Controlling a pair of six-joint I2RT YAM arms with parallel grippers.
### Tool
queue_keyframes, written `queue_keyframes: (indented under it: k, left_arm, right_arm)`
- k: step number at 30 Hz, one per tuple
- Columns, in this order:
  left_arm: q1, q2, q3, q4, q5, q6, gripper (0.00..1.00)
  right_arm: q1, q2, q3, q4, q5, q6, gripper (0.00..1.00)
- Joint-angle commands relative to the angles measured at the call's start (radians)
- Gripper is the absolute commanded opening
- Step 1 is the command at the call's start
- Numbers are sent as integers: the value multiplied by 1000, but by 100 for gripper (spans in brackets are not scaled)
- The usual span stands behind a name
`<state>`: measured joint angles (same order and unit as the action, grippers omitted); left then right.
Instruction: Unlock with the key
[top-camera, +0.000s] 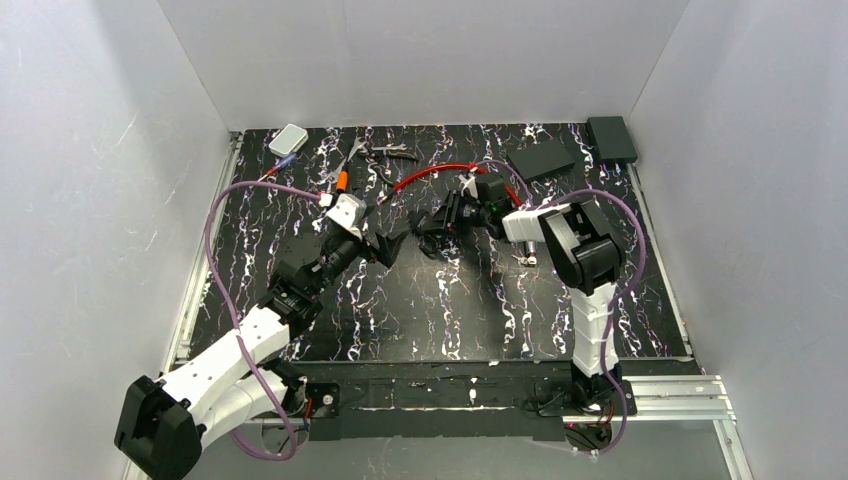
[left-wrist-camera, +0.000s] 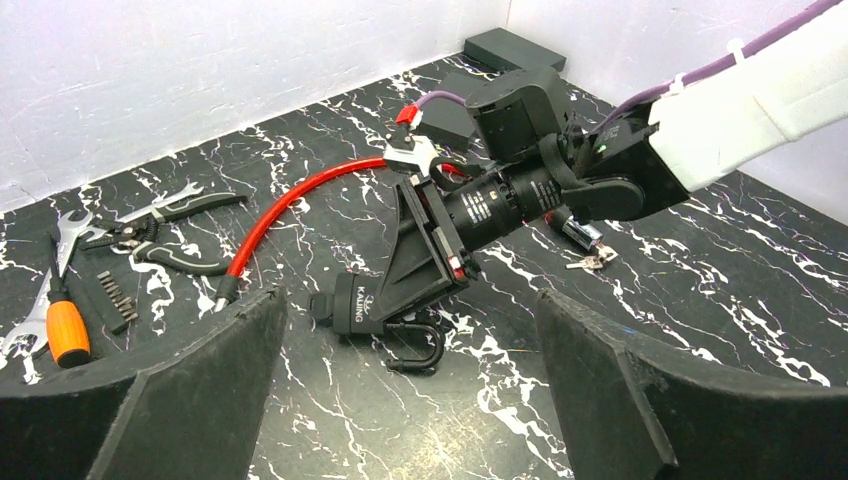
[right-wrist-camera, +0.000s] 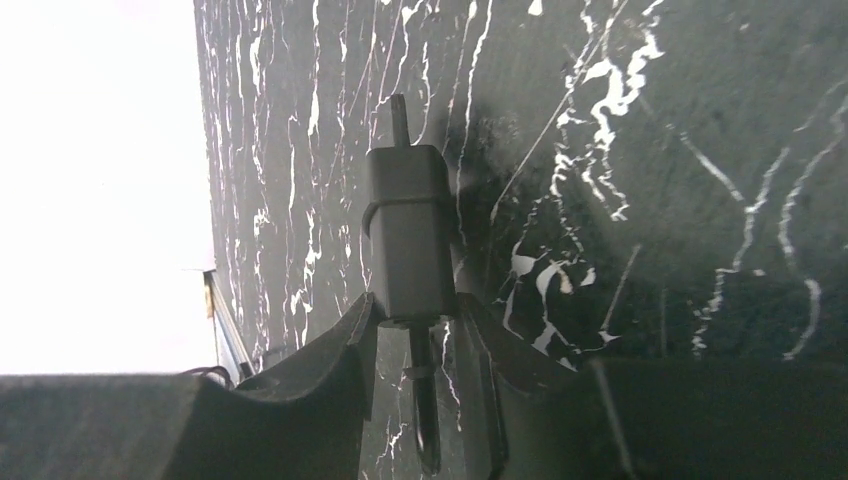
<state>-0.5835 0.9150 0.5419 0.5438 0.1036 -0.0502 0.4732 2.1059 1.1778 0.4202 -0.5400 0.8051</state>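
Observation:
A black padlock (left-wrist-camera: 357, 303) marked KALIING lies low over the table, with a key head (left-wrist-camera: 322, 305) sticking out of its left end. Its curved shackle (left-wrist-camera: 425, 352) hangs beside the body, one end looking free. My right gripper (top-camera: 432, 236) is shut on the padlock body; in the right wrist view its fingers (right-wrist-camera: 360, 335) clamp the padlock (right-wrist-camera: 405, 230). My left gripper (left-wrist-camera: 408, 300) is open and empty, its jaws wide apart on either side of the lock, a short way in front of it. It also shows in the top view (top-camera: 385, 247).
A red cable (left-wrist-camera: 290, 200) curves behind the lock. A spare key bunch (left-wrist-camera: 590, 262) lies under the right arm. Pliers (left-wrist-camera: 165, 210), wrenches, a bit strip and an orange-handled screwdriver (left-wrist-camera: 66, 330) lie to the left. Two black boxes (top-camera: 610, 138) and a white box (top-camera: 288, 139) sit at the back.

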Motion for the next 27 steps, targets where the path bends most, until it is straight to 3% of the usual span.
queue_keyframes:
  k: [1,3,6,13,23,27]
  left_arm:
    - [4,4,33,7,-11,18,92]
    - [4,5,33,7,-12,18,92]
    - [4,10,35,7,-10,17,92]
    - [4,15,38,7,-29,18,92]
    - [4,-11,36,8,-32,14,92]
    - [4,-45,29,8,-57,6,98]
  right_arm:
    - [-38,12,62,-34,-10,-31,39]
    - [-47,9,73,-69,-6,-51,58]
    - [-66,-10,91,-144,21,-96,79]
    - [-105,-92,139,-380,135,-232,97]
    - [-105,-449,77,-627,324,-380,98]
    - [-105,-623,22,-684,453,-424,98]
